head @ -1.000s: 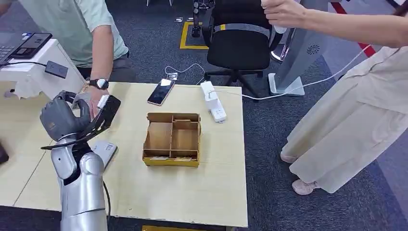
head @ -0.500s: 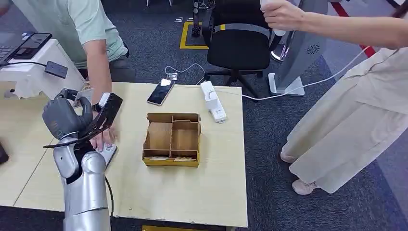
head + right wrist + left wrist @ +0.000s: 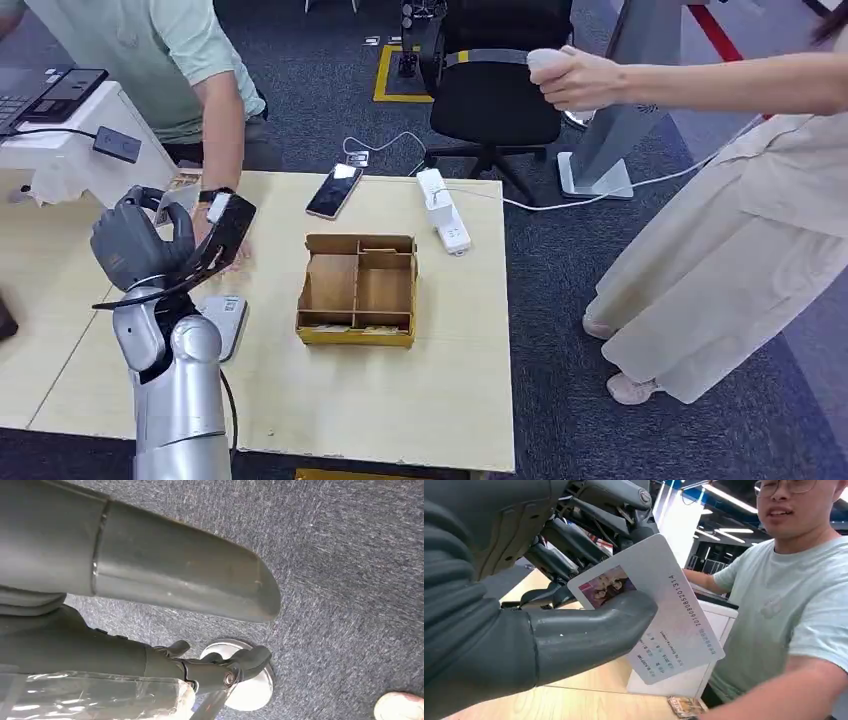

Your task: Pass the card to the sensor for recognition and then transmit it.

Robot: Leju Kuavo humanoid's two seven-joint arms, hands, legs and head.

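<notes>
My left hand (image 3: pixel 140 245) is raised above the left part of the wooden table (image 3: pixel 400 400) and pinches a white card (image 3: pixel 664 615) between thumb and fingers. The card carries a small photo, printed lines and a long number, and it faces a seated person in a pale green shirt (image 3: pixel 794 600). On the table just below the hand lies the sensor (image 3: pixel 222 322), a flat grey device with a label. That person's hand with a watch (image 3: pixel 213 196) reaches in behind my hand. My right hand (image 3: pixel 200 630) hangs over the carpet, its fingers apart and holding nothing.
A compartmented cardboard box (image 3: pixel 358 290) sits mid-table, with a phone (image 3: pixel 334 190) and a white power strip (image 3: pixel 442 210) at the far edge. A white stand with a tablet (image 3: pixel 70 130) is at the left. A second person (image 3: pixel 720 250) stands right of the table, one arm stretched over an office chair (image 3: pixel 500 80).
The seated person's hand drew back from the sensor toward the table's far edge. The standing person's outstretched arm dropped lower. My left hand with the card barely moved.
</notes>
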